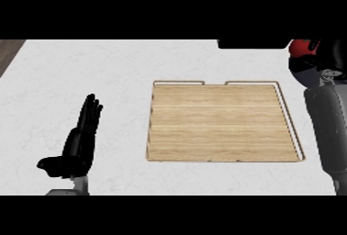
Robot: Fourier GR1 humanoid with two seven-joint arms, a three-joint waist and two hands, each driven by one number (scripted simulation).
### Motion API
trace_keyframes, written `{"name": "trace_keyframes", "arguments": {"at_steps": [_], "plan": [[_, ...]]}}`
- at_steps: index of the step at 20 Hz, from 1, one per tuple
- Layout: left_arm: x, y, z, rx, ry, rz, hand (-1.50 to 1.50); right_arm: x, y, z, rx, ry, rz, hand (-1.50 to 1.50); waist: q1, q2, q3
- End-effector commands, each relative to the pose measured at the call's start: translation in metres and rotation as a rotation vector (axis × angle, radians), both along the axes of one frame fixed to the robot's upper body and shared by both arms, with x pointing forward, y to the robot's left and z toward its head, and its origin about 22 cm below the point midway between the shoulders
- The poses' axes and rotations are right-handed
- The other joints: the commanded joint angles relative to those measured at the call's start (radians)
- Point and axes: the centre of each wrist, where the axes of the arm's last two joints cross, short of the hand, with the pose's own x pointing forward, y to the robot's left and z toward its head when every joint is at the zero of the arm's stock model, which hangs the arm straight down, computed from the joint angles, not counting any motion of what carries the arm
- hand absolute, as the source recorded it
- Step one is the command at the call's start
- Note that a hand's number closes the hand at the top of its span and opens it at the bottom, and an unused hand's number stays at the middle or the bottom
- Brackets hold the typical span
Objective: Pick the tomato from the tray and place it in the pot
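Note:
The red tomato (299, 47) is up at the far right, off the tray, with my right hand (330, 53) curled round it and hiding most of it. Just left of it, a dark shape at the counter's far edge is the pot (251, 43), mostly cut off by the view's top. The wooden tray (217, 124) with a thin metal rim lies in the middle and has nothing on it. My right forearm runs up along the tray's right side. My left hand (81, 133) rests open on the counter left of the tray, fingers straight and pointing away.
A white marble counter (81, 69) stretches all around the tray. A strip of brown wood (8, 53) shows at the far left corner, beyond the counter's edge.

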Motion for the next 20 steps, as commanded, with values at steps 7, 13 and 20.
{"name": "trace_keyframes", "arguments": {"at_steps": [7, 13, 20], "plan": [[0.003, 0.016, 0.022, -0.011, -0.004, -0.005, 0.0, -0.008, -0.12, -0.021, 0.085, 0.052, -0.025, 1.5, 0.006, 0.002, 0.001], [0.0, 0.009, 0.019, 0.008, -0.012, -0.008, 0.0, -0.005, -0.144, -0.05, 0.142, 0.205, -0.022, 1.5, 0.012, 0.003, 0.001], [0.013, -0.011, 0.019, 0.015, -0.021, -0.019, 0.0, -0.022, -0.173, -0.098, 0.269, 0.38, -0.201, 1.5, 0.019, 0.011, 0.002]]}}
